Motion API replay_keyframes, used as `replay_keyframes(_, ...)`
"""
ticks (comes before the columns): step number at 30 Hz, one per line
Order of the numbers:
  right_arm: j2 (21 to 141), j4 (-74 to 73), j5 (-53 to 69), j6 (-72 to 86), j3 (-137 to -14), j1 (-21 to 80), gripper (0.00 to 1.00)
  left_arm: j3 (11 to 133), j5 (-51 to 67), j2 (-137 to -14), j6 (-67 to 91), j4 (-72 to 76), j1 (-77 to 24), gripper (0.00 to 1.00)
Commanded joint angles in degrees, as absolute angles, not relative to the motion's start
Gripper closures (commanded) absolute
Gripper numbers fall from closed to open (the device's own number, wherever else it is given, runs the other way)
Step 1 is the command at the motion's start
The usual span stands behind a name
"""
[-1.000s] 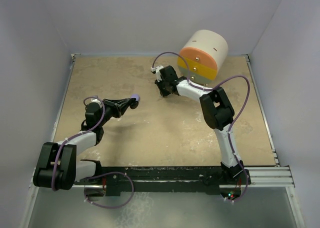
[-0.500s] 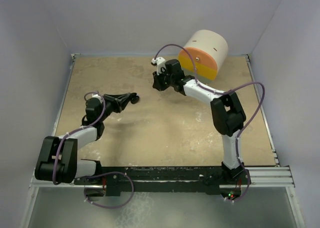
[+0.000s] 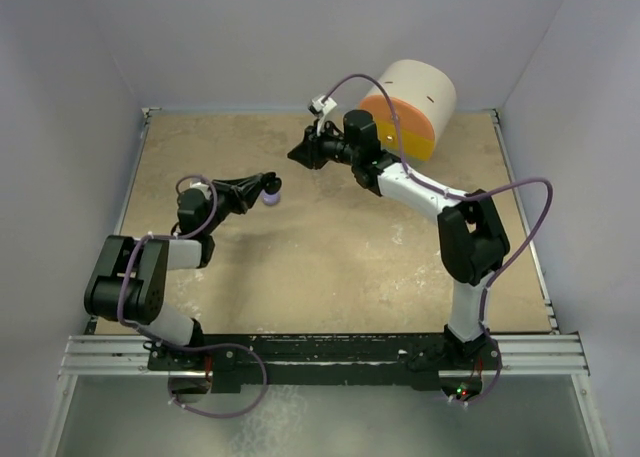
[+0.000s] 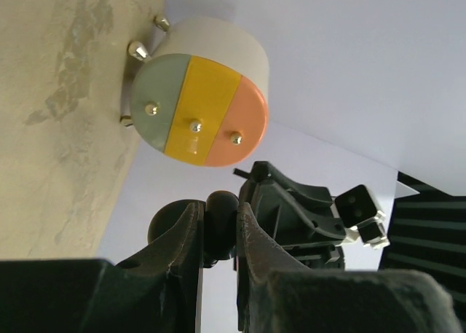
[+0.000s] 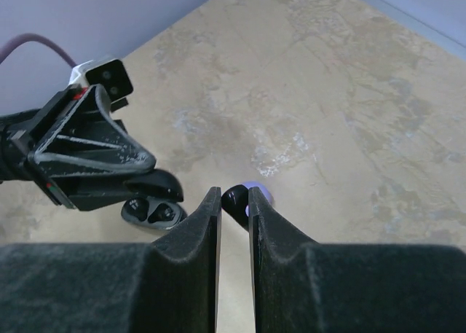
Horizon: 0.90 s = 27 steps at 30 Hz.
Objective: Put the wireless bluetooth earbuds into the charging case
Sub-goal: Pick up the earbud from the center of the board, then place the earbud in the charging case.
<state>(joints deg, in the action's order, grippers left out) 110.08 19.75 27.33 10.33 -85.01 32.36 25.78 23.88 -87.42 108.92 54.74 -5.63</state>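
My left gripper (image 3: 268, 187) is shut on the open charging case (image 5: 149, 213) and holds it above the table's left half. Its grey inside shows two sockets, with the black lid (image 5: 156, 187) standing above them. In the left wrist view the case (image 4: 220, 220) is a dark rounded shape pinched between the jaws of the left gripper (image 4: 218, 205). My right gripper (image 5: 234, 194) is shut on a small glossy black earbud (image 5: 237, 200), with a bit of lavender showing just behind the finger. In the top view the right gripper (image 3: 297, 155) points left, a short way from the case (image 3: 272, 197).
A large white cylinder (image 3: 405, 107) with an orange, yellow and grey-green face lies on its side at the back right, close behind the right forearm. Walls enclose the tan table (image 3: 330, 267) at the back and on both sides.
The right gripper has swung left and toward the back wall, closer to the left gripper, still holding the earbud. The left arm has shifted its elbow and turned the case slightly.
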Motion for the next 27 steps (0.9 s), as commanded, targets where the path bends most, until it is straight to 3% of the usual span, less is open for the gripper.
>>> replay_keyframes(1,107.1,27.7,30.8,15.0,-83.4,32.5,1.0,29.2,24.3,-90.6,114.5,67.5,-5.8,1.0)
replay_keyframes(27,104.3,34.1,32.6,19.0,-79.9,35.2,1.0,35.3,23.3,-93.9,111.0,65.8,-9.1,1.0)
